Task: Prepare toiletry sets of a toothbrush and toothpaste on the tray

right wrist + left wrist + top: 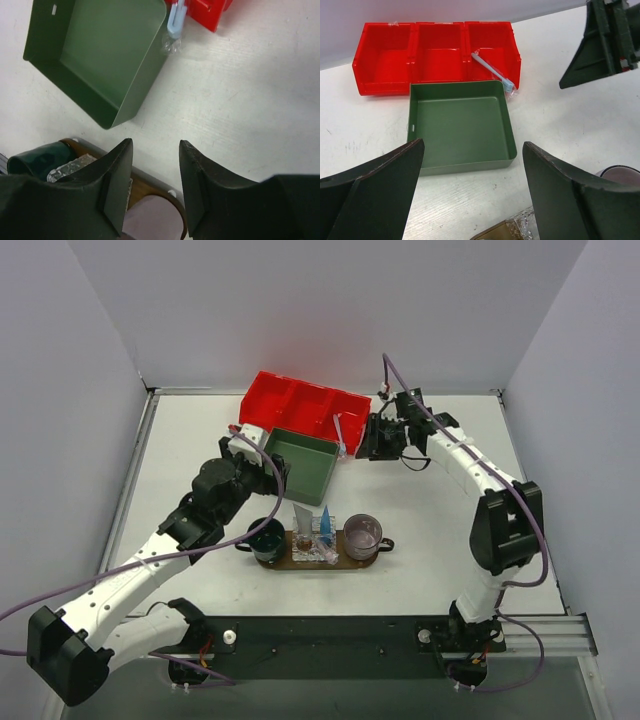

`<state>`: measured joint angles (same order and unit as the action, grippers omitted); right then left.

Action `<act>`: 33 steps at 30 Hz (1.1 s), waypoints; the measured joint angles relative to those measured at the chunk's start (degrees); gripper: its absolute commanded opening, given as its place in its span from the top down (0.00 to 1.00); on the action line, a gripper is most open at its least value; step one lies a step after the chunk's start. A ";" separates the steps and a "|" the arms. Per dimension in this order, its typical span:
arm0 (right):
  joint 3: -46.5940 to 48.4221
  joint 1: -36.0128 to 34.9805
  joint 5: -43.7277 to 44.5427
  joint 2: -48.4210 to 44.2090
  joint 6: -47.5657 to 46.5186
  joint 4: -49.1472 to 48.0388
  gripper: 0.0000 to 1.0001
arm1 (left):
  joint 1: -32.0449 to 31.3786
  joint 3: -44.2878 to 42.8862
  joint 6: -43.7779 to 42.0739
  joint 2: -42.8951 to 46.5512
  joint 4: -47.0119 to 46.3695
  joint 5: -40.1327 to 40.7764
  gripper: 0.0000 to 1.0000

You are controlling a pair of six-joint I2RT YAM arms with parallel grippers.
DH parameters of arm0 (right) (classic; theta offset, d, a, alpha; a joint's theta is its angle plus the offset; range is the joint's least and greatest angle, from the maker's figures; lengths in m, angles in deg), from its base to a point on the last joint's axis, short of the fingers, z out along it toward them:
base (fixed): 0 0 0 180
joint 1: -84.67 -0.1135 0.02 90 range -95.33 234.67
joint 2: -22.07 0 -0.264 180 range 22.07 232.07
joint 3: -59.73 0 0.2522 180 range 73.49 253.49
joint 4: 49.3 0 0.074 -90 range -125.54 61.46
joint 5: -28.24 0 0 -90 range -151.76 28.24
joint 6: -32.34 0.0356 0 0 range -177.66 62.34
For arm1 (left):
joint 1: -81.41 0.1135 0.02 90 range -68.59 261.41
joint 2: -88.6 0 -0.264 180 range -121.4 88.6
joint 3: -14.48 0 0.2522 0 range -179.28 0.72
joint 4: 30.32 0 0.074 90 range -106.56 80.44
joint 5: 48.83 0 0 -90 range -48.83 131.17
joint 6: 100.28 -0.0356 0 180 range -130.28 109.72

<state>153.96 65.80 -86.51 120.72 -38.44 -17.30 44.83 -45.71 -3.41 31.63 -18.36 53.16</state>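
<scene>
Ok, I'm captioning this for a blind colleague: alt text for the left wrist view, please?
The left gripper, open, frames an empty green box on a white table. Behind it, a red three-compartment bin holds one toothbrush, which pokes over the right compartment's front rim.

Tray load clearest from above

From above, what lies on the tray [345, 562] can be told apart. The left wrist view cuts the tray to a corner and the pink mug [622, 175] to a rim. In the right wrist view the right claw [155, 144] hides part of the green mug [37, 160], and the toothbrush [175, 17] runs off the top edge.
</scene>
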 measured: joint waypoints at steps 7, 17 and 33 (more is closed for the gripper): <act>13.68 3.54 -5.46 14.40 -3.52 2.32 0.66 | 0.00 -0.33 -0.24 -2.10 0.33 -0.31 0.10; 22.29 4.26 -10.88 26.69 -6.51 6.58 0.66 | 0.00 -0.70 -0.35 -4.04 1.38 -0.87 0.10; 28.26 3.15 -16.00 32.26 -9.46 8.39 0.66 | 0.00 -1.01 -0.70 -4.13 1.70 -1.29 0.10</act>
<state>182.22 68.95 -102.51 152.98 -47.90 -8.91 44.83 -46.72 -4.11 27.50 -16.66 51.87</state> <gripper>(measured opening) 0.345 0.904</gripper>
